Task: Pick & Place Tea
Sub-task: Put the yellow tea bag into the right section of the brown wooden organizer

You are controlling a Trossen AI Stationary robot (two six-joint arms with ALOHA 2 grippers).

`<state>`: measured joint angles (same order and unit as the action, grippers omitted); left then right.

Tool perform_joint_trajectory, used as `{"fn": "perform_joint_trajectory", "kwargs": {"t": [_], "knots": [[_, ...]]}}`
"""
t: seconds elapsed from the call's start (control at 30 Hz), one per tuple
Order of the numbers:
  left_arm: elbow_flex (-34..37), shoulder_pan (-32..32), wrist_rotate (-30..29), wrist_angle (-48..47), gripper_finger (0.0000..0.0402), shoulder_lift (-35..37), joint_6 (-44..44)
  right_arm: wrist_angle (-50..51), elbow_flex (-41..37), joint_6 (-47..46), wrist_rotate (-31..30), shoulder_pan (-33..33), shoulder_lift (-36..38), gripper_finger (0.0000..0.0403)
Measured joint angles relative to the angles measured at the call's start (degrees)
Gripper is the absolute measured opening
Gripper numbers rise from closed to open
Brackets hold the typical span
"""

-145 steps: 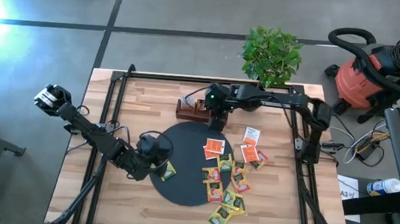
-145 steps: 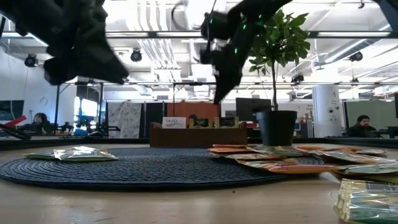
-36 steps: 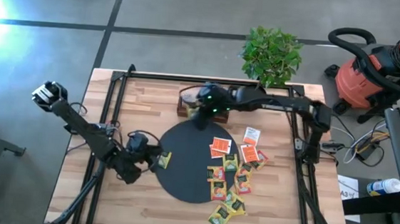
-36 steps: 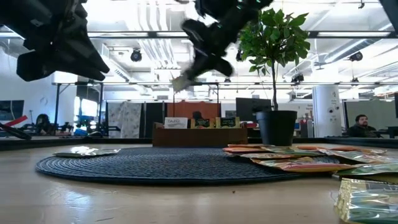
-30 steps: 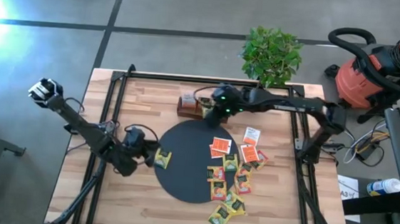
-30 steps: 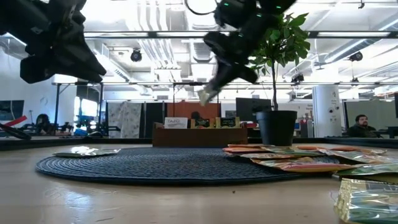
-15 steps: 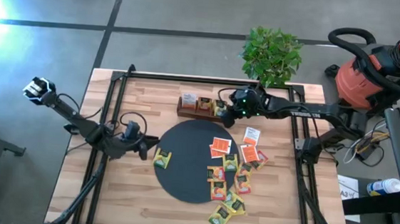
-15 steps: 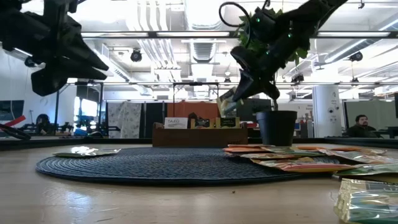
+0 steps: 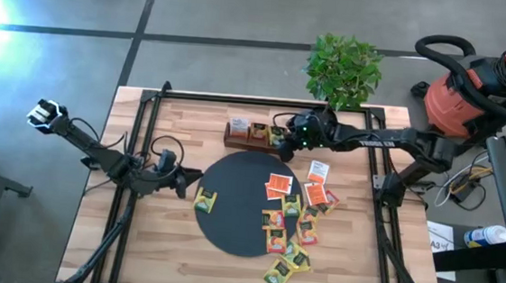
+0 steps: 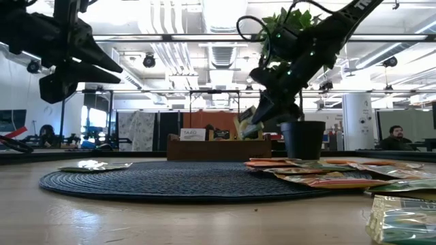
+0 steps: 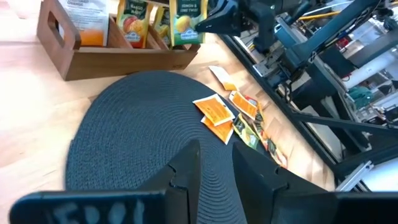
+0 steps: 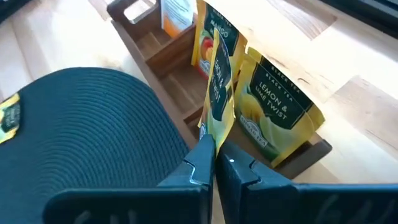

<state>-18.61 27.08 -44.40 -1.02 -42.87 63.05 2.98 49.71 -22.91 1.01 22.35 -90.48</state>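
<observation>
Right pincer (image 12: 214, 163) now at box (image 12: 186, 87), sachet (image 12: 217, 93) pinched

I note: mat (image 9: 239, 205) black w/ ribbed weave, centre frame. Sachets (image 9: 292, 226) orange-red, yellow, green, lower right. Box (image 9: 252, 134) brown wood; tabletop (image 9: 352, 258) light wood grain.

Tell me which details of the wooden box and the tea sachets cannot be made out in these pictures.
- Wooden box, high view: the right gripper covers its right end.
- Held sachet, right wrist view: seen edge-on, label mostly unreadable.
- Sachet pile, high view: print too small; overlaps hide some.
- Sachet pile, low view: seen flat, cannot be counted.
- Lone sachet, left wrist view: outside the picture.
</observation>
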Motion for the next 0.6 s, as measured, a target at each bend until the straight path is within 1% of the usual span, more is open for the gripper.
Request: {"fn": "perform_joint_trajectory", "kwargs": {"t": [0.1, 0.33, 0.47, 0.6], "knots": [[0.02, -0.17, -0.42, 0.05, 0.009, -0.11, 0.02, -0.93, 0.69, 0.07, -1.21, -0.01, -2.31, 0.0008], [0.04, -0.38, -0.66, -0.07, 0.009, -0.11, 0.07, -1.86, 4.42, 1.38, -1.99, -0.06, -6.81, 0.0008], [0.04, -0.38, -0.66, -0.08, 0.009, -0.11, 0.19, -0.47, 5.79, 1.96, -3.78, -0.07, -7.83, 0.0008], [0.04, -0.38, -0.66, -0.35, 0.009, -0.11, 0.39, 0.02, 5.48, 3.27, -5.47, -0.07, -8.0, 0.0008]]}}
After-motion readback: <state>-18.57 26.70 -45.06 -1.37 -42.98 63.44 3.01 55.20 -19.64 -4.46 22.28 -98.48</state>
